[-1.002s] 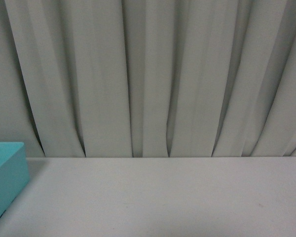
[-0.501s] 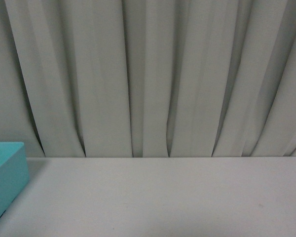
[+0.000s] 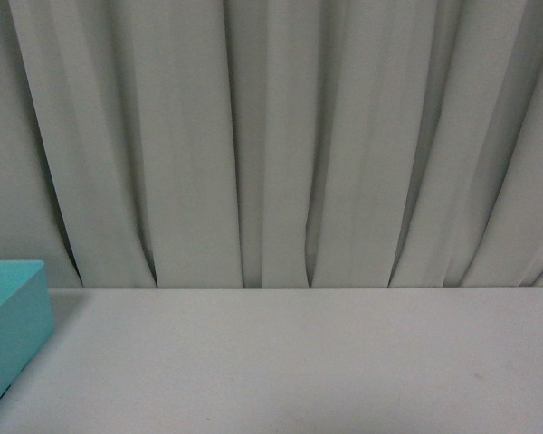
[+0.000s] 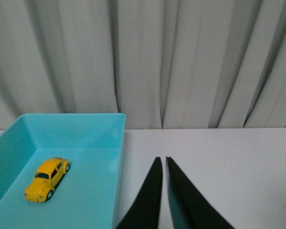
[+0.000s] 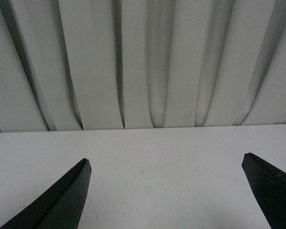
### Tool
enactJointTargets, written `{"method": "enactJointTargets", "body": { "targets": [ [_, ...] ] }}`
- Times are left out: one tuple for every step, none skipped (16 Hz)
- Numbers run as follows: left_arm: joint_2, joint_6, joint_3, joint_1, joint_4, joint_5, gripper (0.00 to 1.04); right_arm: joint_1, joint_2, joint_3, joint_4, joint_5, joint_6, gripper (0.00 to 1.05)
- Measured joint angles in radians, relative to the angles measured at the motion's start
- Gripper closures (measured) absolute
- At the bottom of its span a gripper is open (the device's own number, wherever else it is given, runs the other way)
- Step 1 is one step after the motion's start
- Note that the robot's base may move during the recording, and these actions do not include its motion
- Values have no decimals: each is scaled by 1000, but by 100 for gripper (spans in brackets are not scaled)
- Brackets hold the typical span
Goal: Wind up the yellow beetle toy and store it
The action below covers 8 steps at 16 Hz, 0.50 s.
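Note:
The yellow beetle toy [image 4: 46, 179] rests on its wheels inside a turquoise bin [image 4: 100, 138] in the left wrist view. My left gripper [image 4: 162, 159] is shut and empty, hovering over the white table beside the bin's wall, apart from the toy. In the right wrist view my right gripper [image 5: 167, 161] is open wide above bare tabletop, holding nothing. The front view shows only a corner of the turquoise bin [image 3: 14, 316] at its left edge; the toy and both grippers are out of that view.
A white table [image 3: 299, 362] runs back to a pleated grey-white curtain [image 3: 281, 136] along its far edge. The bin stands at the table's left side.

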Motion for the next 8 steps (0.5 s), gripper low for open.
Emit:
{"method": "enactJointTargets", "body": {
  "targets": [
    [0, 1, 0, 0, 0, 0, 87, 0, 0, 0, 0, 0, 0, 7],
    [0, 1, 0, 0, 0, 0, 76, 0, 0, 0, 0, 0, 0, 7],
    [0, 1, 0, 0, 0, 0, 66, 0, 0, 0, 0, 0, 0, 7],
    [0, 1, 0, 0, 0, 0, 53, 0, 0, 0, 0, 0, 0, 7],
    [0, 1, 0, 0, 0, 0, 41, 0, 0, 0, 0, 0, 0, 7],
    [0, 1, 0, 0, 0, 0, 28, 0, 0, 0, 0, 0, 0, 7],
    [0, 1, 0, 0, 0, 0, 17, 0, 0, 0, 0, 0, 0, 7],
    [0, 2, 0, 0, 0, 0, 5, 0, 0, 0, 0, 0, 0, 7]
  ]
}}
